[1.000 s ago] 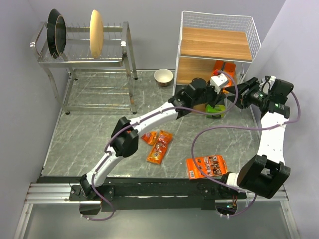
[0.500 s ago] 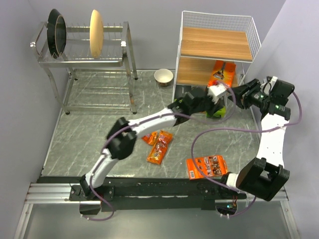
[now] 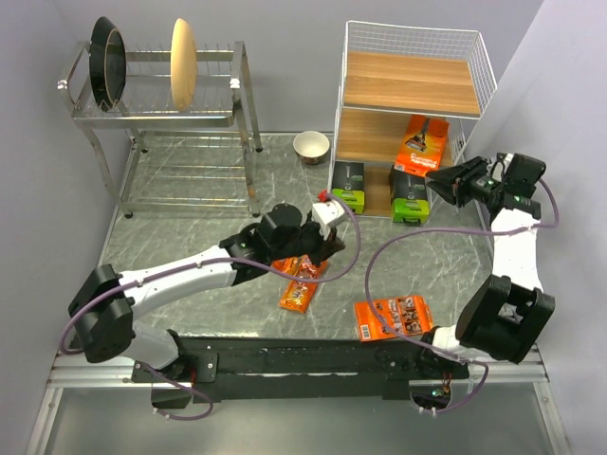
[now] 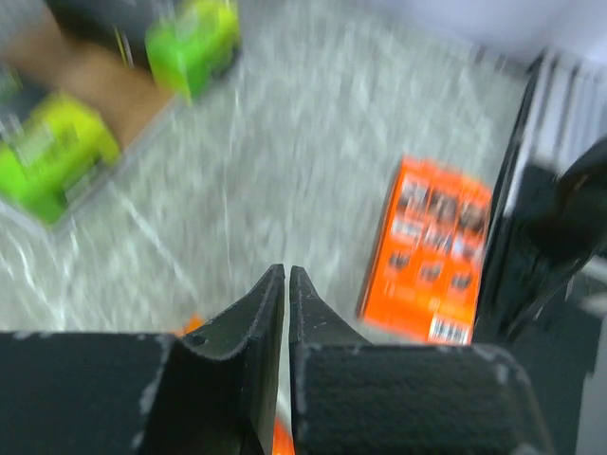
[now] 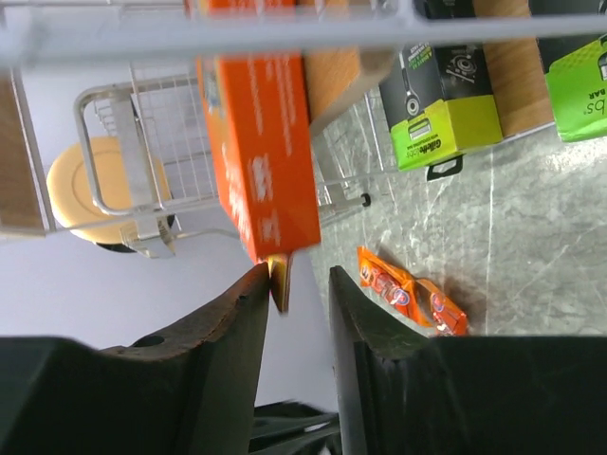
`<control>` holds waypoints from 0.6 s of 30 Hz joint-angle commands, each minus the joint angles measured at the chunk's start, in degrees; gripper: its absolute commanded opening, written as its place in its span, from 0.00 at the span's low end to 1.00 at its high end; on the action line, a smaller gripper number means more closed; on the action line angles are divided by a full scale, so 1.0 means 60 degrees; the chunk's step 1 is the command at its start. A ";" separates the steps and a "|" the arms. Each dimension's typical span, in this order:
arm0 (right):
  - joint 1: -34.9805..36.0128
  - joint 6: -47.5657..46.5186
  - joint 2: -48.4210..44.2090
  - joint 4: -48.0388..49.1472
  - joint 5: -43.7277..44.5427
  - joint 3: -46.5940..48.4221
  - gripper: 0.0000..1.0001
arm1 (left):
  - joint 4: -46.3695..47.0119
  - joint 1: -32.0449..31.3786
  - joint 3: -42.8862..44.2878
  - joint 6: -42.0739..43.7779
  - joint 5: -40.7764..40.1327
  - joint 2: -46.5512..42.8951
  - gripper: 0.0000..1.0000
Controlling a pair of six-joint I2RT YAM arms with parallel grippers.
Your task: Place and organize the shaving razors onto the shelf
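The white wire shelf (image 3: pixel 408 83) stands at the far right of the marble-patterned desk (image 3: pixel 190 256). Two dark grey razor boxes with lime-green ends sit side by side on its lowest board, one on the left (image 3: pixel 349 187) and one on the right (image 3: pixel 410 197). A thick orange razor box lies flat on the middle board, above the right box.

The right pincer (image 3: pixel 434 180) is just in front of the shelf, level with that orange box. In the right wrist view its fingers (image 5: pixel 237 322) are spread, and the lower corner of the orange box (image 5: pixel 261 152) lies just beside one fingertip, with open space on the other side. The pincer is not clamping anything.

The left pincer (image 3: pixel 329 250) hovers over the middle of the desk, well above the narrow orange blister packs (image 3: pixel 300 294), which lie close together on the marble and are partly hidden by the arm. The left wrist view is blurred, but the fingers (image 4: pixel 247 322) are pressed almost together with only a hairline gap between them and nothing in it.

A flat orange razor card (image 3: pixel 392 316) lies flat near the front edge of the desk, well apart from the shelf. A small bowl (image 3: pixel 311 146) sits left of the shelf. A steel dish rack (image 3: pixel 180 114) holding plates stands at the far left.
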 commanded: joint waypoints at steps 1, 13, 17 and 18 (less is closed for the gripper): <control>0.0181 0.0398 0.0388 0.0685 -0.0103 0.0723 0.38 | -0.0659 -0.0036 -0.0290 0.0257 -0.0259 0.0077 0.13; 0.0210 0.0867 0.0653 0.0934 -0.0074 0.1076 0.09 | -0.0366 -0.0036 0.0208 0.0374 -0.0041 0.0634 0.12; 0.0152 0.0897 0.0726 0.0716 0.0057 0.1148 0.08 | -0.0425 -0.0022 0.0223 0.0359 0.0004 0.0634 0.12; 0.0108 0.0854 0.0755 0.0570 0.0072 0.1192 0.08 | -0.0410 -0.0036 0.0209 0.0345 0.0004 0.0620 0.12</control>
